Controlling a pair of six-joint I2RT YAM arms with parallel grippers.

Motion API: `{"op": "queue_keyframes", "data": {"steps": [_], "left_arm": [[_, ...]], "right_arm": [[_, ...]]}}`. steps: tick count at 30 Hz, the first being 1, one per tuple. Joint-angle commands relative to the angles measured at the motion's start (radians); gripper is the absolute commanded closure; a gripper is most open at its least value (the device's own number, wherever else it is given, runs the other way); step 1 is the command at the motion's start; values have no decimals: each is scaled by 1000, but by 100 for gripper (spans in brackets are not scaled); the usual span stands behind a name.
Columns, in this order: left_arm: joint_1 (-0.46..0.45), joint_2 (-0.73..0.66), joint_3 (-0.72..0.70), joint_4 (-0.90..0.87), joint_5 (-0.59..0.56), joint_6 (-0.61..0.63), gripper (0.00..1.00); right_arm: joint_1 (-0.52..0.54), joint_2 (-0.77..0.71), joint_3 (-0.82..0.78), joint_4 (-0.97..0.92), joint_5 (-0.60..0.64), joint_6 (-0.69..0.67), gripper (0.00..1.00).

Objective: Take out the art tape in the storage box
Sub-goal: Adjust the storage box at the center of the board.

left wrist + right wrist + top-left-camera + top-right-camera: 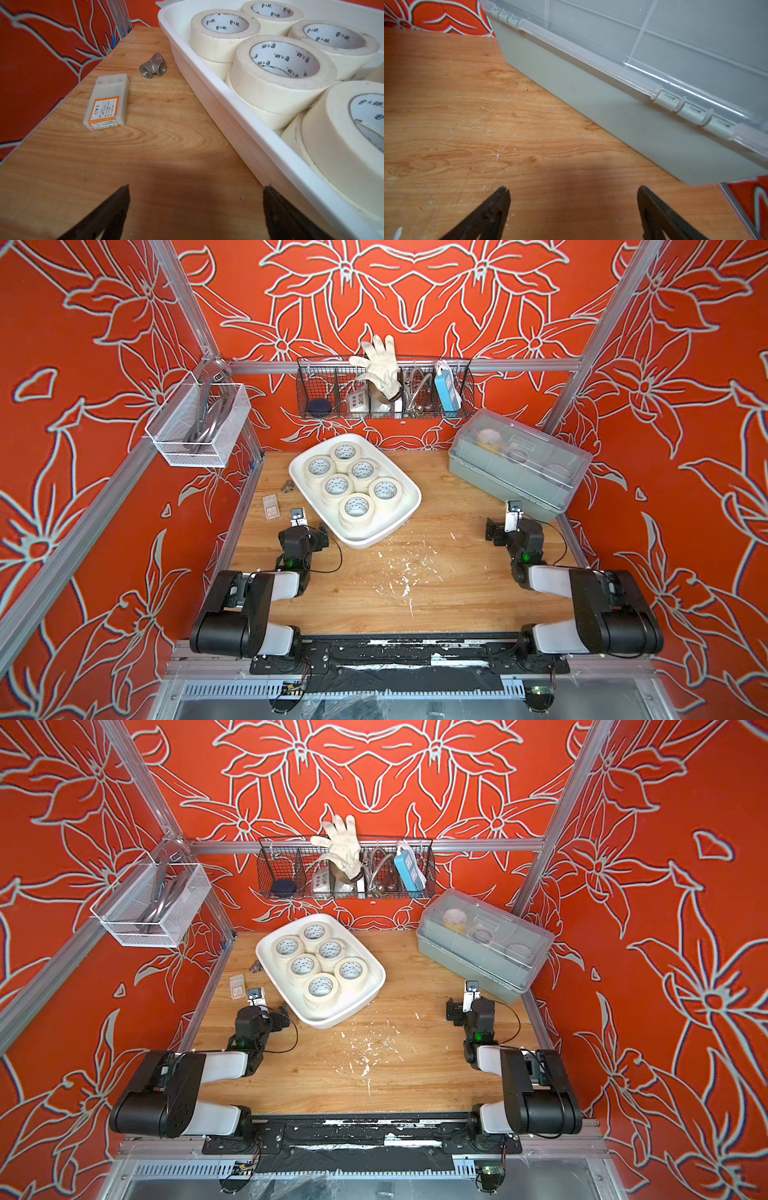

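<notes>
**Top views.** In both top views the storage box (374, 536) (338, 1017) stands skewed on the far left part of the tabletop (415, 593), its far end near the far edge. The art tape (353, 521) (318, 1001) lies inside it, with six rolls showing on top, packed side by side. My left gripper (300, 526) sits low just beside the box's near left corner. My right gripper (512, 527) sits near the right edge, just in front of the lidded grey box (519, 464) in the far right corner.

**Left wrist view.** My left gripper (196, 207) has its jaws spread wide over bare wood and holds nothing. The storage box wall (228, 116) runs just beside one finger (291, 220). The rolls are stacked two high. A metal tee fitting (153, 66) and a small labelled case (107, 101) lie near the left edge, apart from the box.

**Right wrist view.** My right gripper (573, 207) has its jaws spread wide and empty over bare wood. The lidded grey box (612, 116) stands near.
</notes>
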Motion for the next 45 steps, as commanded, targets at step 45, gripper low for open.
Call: {"op": "queue_keyframes", "data": {"steps": [45], "left_arm": [[-81, -69, 602, -1026, 90, -585, 8]], "right_arm": [[121, -27, 540, -822, -470, 664, 14]]}}
